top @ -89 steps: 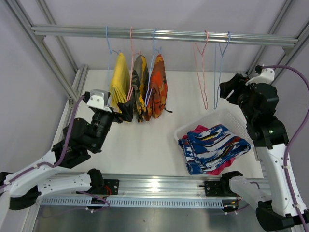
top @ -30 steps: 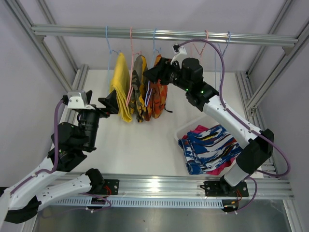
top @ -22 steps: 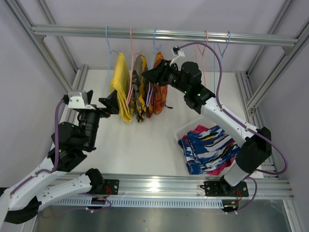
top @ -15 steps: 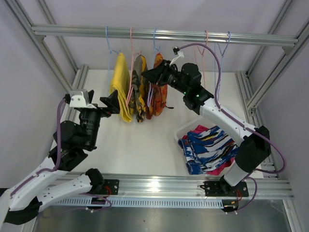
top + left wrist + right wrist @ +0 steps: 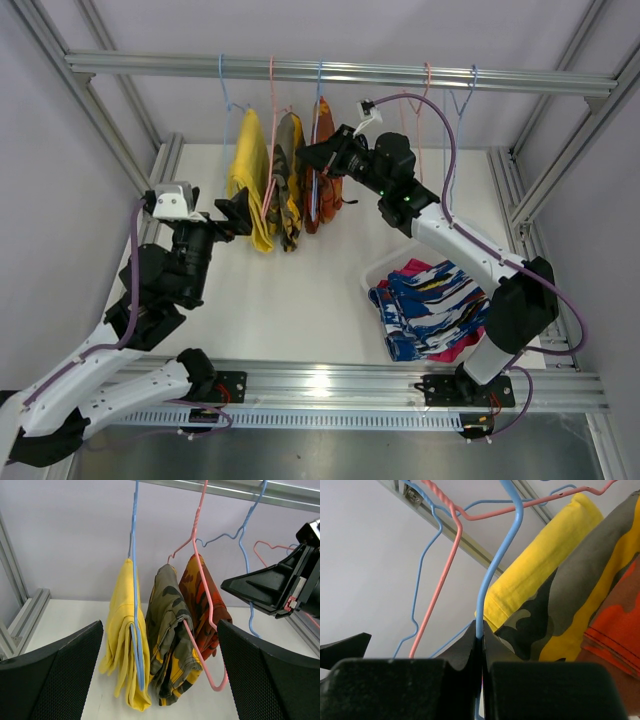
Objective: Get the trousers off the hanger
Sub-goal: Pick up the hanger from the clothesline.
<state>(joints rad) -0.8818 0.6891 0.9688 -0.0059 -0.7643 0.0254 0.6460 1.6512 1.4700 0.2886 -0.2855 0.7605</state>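
Three trousers hang from the rail on wire hangers: plain yellow (image 5: 248, 180) on a blue hanger (image 5: 135, 605), camouflage (image 5: 288, 185) on a pink hanger (image 5: 202, 630), and orange-red patterned (image 5: 326, 170) on another blue hanger (image 5: 492, 575). My right gripper (image 5: 310, 155) is shut on that blue hanger's wire (image 5: 480, 630), in front of the upper part of the orange-red trousers (image 5: 615, 630). My left gripper (image 5: 240, 213) stands open, facing the yellow (image 5: 122, 635) and camouflage (image 5: 170, 645) trousers from a short way off, touching nothing. Blue-and-white trousers (image 5: 445, 300) lie on magenta ones (image 5: 412, 268) in a basket.
The white basket (image 5: 400, 262) sits on the table at the right. An empty pink hanger (image 5: 425, 100) and an empty blue hanger (image 5: 465, 95) hang on the rail (image 5: 340, 70) behind my right arm. Frame posts stand at the back corners.
My right gripper has shut on the blue hanger's wire, and the orange-red trousers have turned edge-on. The left arm has shifted slightly, still open.
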